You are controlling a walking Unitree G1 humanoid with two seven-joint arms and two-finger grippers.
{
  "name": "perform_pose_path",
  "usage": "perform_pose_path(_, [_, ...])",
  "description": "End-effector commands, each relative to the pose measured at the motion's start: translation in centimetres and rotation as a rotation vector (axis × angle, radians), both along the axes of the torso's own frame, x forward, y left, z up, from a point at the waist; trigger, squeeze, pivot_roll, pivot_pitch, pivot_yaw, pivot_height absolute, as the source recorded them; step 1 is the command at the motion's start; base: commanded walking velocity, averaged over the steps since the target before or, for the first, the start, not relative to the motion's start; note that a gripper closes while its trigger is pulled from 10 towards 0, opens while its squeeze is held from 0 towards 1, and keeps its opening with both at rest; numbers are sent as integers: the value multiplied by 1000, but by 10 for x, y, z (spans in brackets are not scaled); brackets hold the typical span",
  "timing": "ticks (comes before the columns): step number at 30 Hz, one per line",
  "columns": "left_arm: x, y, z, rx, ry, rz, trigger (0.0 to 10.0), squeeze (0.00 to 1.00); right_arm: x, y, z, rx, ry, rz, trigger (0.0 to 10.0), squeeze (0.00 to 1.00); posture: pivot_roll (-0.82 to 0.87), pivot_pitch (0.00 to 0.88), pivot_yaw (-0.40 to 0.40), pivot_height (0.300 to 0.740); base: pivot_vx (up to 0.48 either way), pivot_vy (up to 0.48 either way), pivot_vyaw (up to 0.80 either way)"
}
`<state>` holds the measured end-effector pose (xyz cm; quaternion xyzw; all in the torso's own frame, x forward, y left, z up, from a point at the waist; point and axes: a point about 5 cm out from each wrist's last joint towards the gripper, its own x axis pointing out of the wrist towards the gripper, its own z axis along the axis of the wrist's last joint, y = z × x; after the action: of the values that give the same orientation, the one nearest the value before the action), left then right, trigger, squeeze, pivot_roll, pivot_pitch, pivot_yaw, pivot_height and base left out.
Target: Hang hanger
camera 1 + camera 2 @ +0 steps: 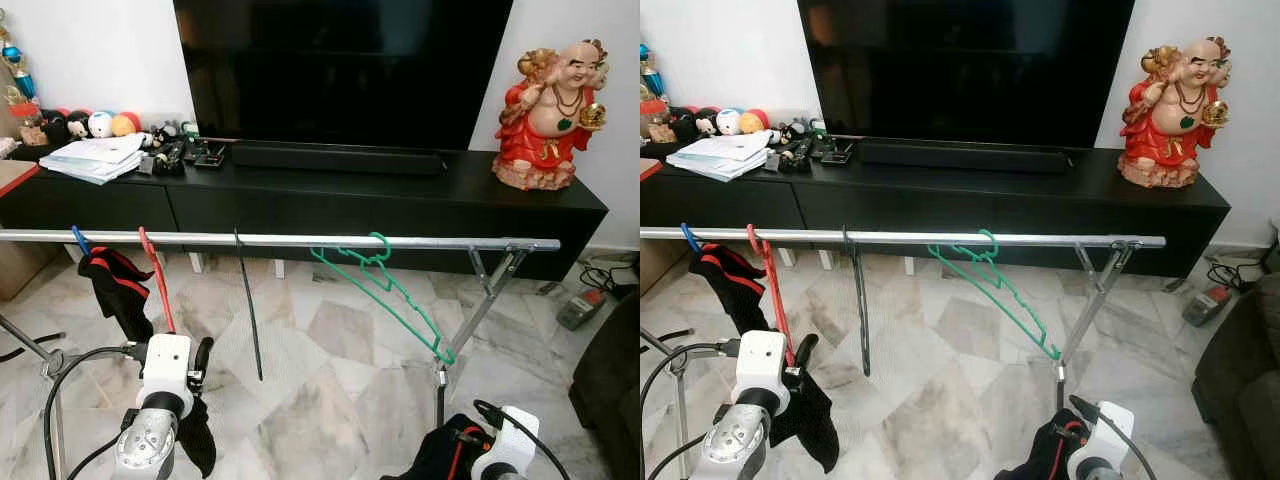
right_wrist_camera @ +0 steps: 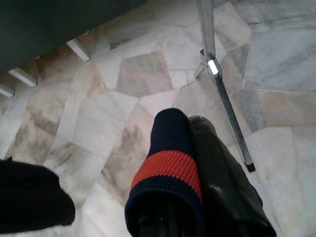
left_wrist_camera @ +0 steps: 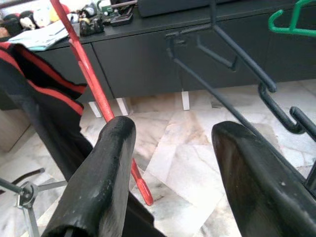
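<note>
1. A metal rail (image 1: 300, 240) ran across in front of a black TV cabinet (image 1: 330, 200). Four hangers were hooked on it: a blue hanger (image 1: 79, 238) carrying a black and red garment (image 1: 118, 285), a red hanger (image 1: 157, 280), a black hanger (image 1: 248, 310) and a green hanger (image 1: 385, 290) that hung tilted toward the rail's right support leg (image 1: 480, 310).

2. The left hand (image 3: 170, 173) was raised just below the rail, by the lower end of the red hanger. Its fingers (image 3: 106, 173) stood wide apart with nothing between them; in the left wrist view the red hanger passed just beside one finger and the black hanger beside the other.

3. The right hand (image 2: 190, 170) was held well above the floor (image 1: 330, 390) and gripped a piece of dark knit cloth with a red band (image 2: 170, 170), close to the support leg.

4. Every hanger was on the rail, but the cloth in the right hand was still to be hung.

5. The risks I judged from here:
   - The left hand was so close to the red and black hangers that a sideways move could snag one and knock it off the rail.
   - The green hanger's tilt suggested a loose seat, and a bump to the rail or leg might slide or drop it.
   - The cloth in the right hand could catch on the leg if lifted carelessly.
</note>
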<state>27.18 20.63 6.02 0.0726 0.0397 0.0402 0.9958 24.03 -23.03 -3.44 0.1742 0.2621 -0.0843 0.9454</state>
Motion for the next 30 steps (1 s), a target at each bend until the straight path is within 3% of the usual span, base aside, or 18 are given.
perform_pose_path(1, [7, 2, 14, 2, -47, -15, 10000, 0, 13, -10, 15, -24, -92, -41, 10000, 0, 66, 0, 28, 740, 416, 0, 0])
perform_pose_path(5, [6, 3, 14, 3, -46, -15, 10000, 0, 29, -22, 41, -29, -284, -93, 10000, 0, 62, 0, 26, 740, 435, 0, 0])
perform_pose_path(9, [5, 3, 13, 1, -43, -18, 10000, 0, 35, -23, 52, -49, -360, -71, 10000, 0, 56, 0, 27, 740, 466, 0, 0])
perform_pose_path(22, [2, 2, 14, -11, -60, -26, 10000, 0, 20, -11, 32, -61, -280, -32, 10000, 0, 58, 0, 27, 740, 466, 0, 0])
perform_pose_path(30, [-8, 1, 9, -26, -42, -48, 10000, 0, 11, -11, 24, -66, -240, -30, 10000, 0, 58, 0, 31, 740, 0, 0, 0])
